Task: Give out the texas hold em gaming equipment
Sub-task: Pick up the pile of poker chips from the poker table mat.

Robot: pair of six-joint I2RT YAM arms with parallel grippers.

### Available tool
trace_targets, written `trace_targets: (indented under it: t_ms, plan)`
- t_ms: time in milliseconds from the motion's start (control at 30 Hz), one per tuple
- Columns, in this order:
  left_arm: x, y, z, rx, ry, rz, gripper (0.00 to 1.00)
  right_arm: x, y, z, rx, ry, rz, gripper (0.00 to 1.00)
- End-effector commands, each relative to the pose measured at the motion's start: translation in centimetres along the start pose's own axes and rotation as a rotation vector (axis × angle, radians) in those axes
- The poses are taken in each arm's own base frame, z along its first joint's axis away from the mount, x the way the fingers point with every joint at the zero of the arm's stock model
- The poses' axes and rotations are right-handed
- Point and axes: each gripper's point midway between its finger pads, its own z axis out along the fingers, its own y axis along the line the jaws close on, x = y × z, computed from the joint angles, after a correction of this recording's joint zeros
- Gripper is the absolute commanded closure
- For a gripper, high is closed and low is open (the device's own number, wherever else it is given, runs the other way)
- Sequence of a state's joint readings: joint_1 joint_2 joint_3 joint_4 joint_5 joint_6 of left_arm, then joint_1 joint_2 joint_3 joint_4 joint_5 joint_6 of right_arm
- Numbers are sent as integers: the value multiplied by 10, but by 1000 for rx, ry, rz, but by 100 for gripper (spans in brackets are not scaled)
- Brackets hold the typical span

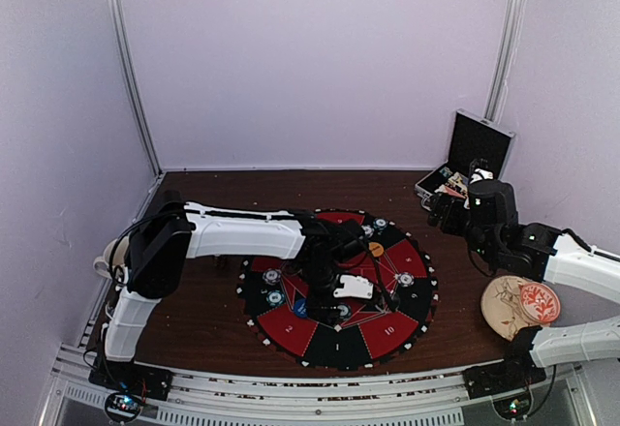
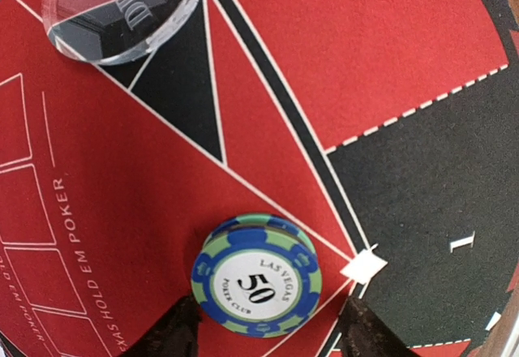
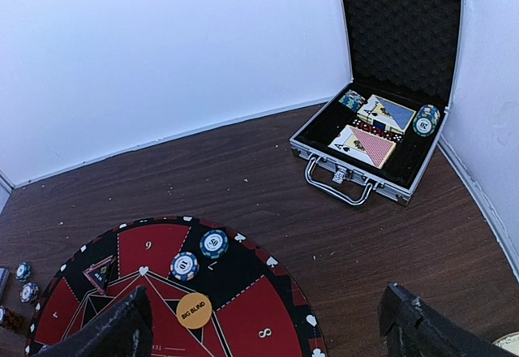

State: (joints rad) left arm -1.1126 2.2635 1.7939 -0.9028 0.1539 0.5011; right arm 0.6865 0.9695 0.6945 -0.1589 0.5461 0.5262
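Observation:
In the left wrist view, a short stack of blue-and-green "50" poker chips (image 2: 256, 286) lies on the red felt of the round game mat (image 2: 105, 211). My left gripper (image 2: 269, 312) is open, with one finger on each side of the stack; the right finger stands apart from it. A clear dealer disc (image 2: 122, 12) lies farther off. My right gripper (image 3: 268, 329) is open and empty above the table, between the mat and the open case (image 3: 381, 130). Two chips (image 3: 213, 243) and an orange "BIG BLIND" disc (image 3: 194, 310) lie on the mat's far side.
The mat (image 1: 387, 334) sits mid-table, with chips (image 1: 405, 279) spread round it and a blue disc (image 1: 300, 307). The silver-edged case (image 1: 477, 145) at the back right holds cards and chips. A patterned plate (image 1: 523, 305) lies at the right. Two loose chips (image 3: 23, 271) lie off the mat.

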Motion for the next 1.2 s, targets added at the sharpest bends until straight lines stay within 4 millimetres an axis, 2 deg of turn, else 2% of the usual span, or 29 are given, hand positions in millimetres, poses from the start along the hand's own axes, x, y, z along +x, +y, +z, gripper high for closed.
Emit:
trace_targets:
  t_ms: [0, 200, 267, 367, 400, 467, 600, 700, 833, 900, 1067, 1167]
  plan:
    - [7, -11, 4, 39, 42, 19, 43, 0, -1, 1, -3, -4, -2, 2]
    - [10, 0, -12, -15, 17, -1, 48, 1, 1, 2, -10, 2, -7, 2]
    - [10, 4, -14, -26, 10, -9, 52, 1, 1, 1, -12, 3, -7, 2]
    - [11, 6, -15, -33, 5, -16, 52, 3, 5, 2, -30, 11, -13, 2]
    - [9, 6, -18, -38, -4, -18, 51, 4, 9, 3, -47, 20, -23, 2]
    - [2, 11, -31, -64, -48, -21, 41, 11, 20, 6, -93, 53, -47, 2]
    - [-9, 25, -72, -117, -158, -45, 25, 32, 48, 13, -186, 172, -108, 0]
    - [-3, 37, -106, -162, -235, -79, 17, 41, 71, 10, -247, 218, -121, 0]
    - [24, 50, -144, -238, -306, -143, 3, 52, 106, -4, -297, 292, -167, 0]
    - [44, 59, -166, -288, -344, -194, 2, 60, 125, -11, -308, 327, -196, 0]
    - [106, 80, -209, -403, -426, -341, 2, 108, 153, -18, -312, 462, -274, 0]
    - [144, 88, -227, -485, -455, -430, 2, 134, 167, -23, -312, 526, -332, 0]
